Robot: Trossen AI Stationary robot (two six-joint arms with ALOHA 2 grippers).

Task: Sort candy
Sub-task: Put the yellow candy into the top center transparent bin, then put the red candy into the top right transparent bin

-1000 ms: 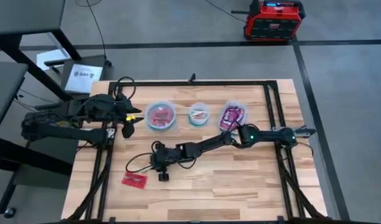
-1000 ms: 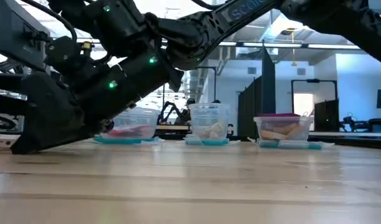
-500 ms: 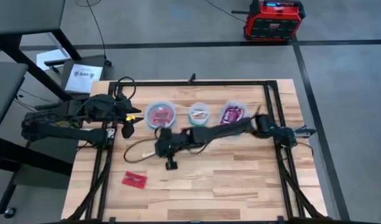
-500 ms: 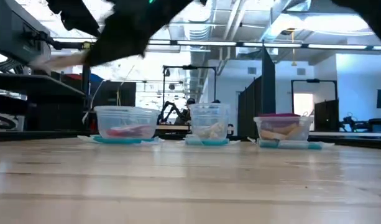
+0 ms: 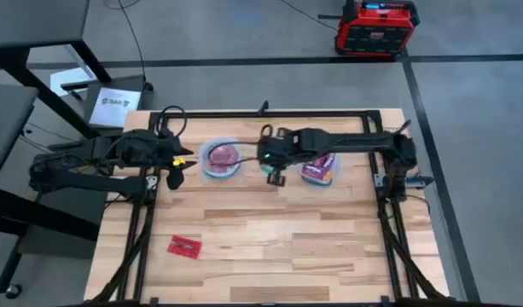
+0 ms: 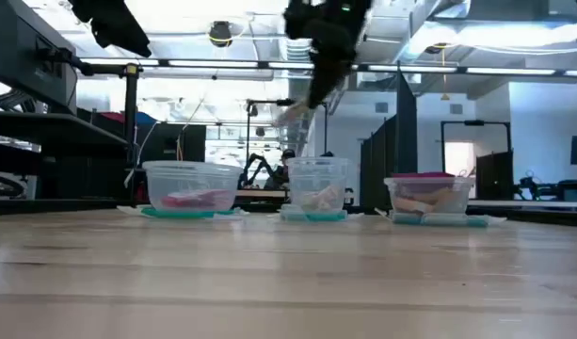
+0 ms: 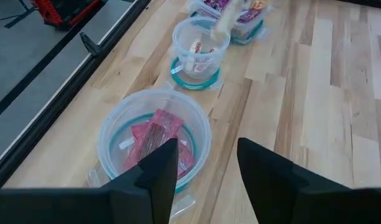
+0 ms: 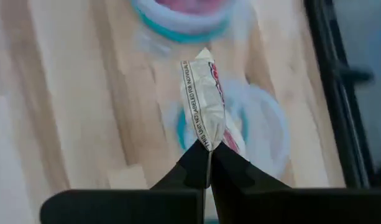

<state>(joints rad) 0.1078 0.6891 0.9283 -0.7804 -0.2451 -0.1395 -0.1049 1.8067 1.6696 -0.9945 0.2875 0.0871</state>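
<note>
Right tool (image 8: 209,163) (clenched on a cream candy stick (image 8: 204,104)) now up from the table, above the small round container (image 5: 272,159).

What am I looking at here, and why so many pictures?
Two robot arms sort candy on a wooden table. One camera looks down from above, one sits at table height, and one rides on each wrist. The right tool is shut on a white candy stick, above the middle tub. The left tool waits, open, near the round tub of red packets. A third tub holds mixed candy. One red packet lies alone on the table.
</note>
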